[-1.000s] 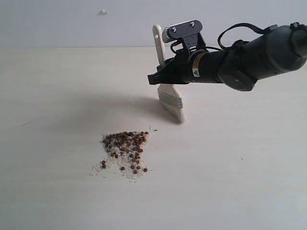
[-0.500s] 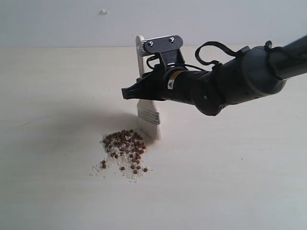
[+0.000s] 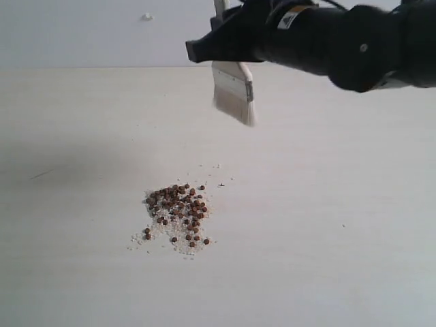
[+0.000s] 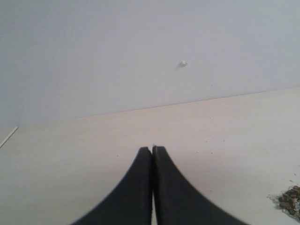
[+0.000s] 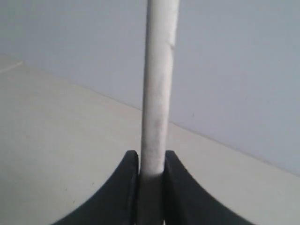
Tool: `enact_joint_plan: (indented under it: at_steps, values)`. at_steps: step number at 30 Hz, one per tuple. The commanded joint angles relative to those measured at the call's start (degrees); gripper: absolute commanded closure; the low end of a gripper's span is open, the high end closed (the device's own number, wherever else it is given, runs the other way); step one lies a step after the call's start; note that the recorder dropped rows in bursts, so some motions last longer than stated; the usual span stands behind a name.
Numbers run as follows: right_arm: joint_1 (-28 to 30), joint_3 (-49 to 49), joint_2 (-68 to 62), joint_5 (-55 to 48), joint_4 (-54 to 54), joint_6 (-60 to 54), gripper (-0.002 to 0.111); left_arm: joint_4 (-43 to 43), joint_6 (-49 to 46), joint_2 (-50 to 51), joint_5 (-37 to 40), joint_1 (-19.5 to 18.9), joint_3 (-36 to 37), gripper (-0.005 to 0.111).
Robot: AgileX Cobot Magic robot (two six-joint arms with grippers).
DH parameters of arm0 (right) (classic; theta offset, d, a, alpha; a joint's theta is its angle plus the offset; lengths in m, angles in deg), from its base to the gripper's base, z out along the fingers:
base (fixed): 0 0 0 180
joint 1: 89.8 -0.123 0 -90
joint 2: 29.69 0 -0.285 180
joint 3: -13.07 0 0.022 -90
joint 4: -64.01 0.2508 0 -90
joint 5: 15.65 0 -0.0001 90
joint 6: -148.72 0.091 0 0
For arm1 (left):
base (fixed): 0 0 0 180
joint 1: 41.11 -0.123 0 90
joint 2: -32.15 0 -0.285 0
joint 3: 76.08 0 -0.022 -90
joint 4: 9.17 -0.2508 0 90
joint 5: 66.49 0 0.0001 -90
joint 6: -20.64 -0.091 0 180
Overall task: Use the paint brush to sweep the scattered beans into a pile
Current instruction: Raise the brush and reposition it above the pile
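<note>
Exterior view shows right tool (image 3: pixel 204 46) pinching the whitish-bristled, silver-ferruled paint brush (image 3: pixel 234 92) aloft; left tool (image 4: pixel 152 152) pressed together.

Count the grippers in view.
2. The right gripper holds the paint brush in the air beyond the beans; the left gripper, shut and empty, appears only in its own wrist view.

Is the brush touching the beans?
No, the paint brush hangs in the air, with its bristles well above the beans lying on the table.
</note>
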Motion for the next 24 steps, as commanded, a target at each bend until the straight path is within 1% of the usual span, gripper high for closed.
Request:
enact_joint_plan:
  at_steps: [1, 5, 10, 13, 19, 24]
  values:
    - [0.1, 0.1, 5.6, -1.8, 0.1, -5.5, 0.108, 0.1, 0.0, -0.3, -0.3, 0.2, 0.2, 0.107]
    - [0.1, 0.8, 5.6, -1.1, 0.0, -11.9, 0.108, 0.1, 0.0, -0.3, -0.3, 0.2, 0.2, 0.107]
    - [0.1, 4.2, -0.3, 6.9, -0.6, -17.3, 0.108, 0.1, 0.0, -0.3, -0.3, 0.2, 0.2, 0.107]
    - [0.1, 5.8, -6.7, 13.6, -3.8, -16.9, 0.108, 0.1, 0.0, -0.3, -0.3, 0.2, 0.2, 0.107]
    - [0.1, 6.2, -18.7, 25.4, -14.3, -11.1, 0.108, 0.1, 0.0, -0.3, -0.3, 0.2, 0.2, 0.107]
    - [0.1, 6.2, -22.5, 29.4, -20.8, -4.4, 0.108, 0.1, 0.0, -0.3, -0.3, 0.2, 0.2, 0.107]
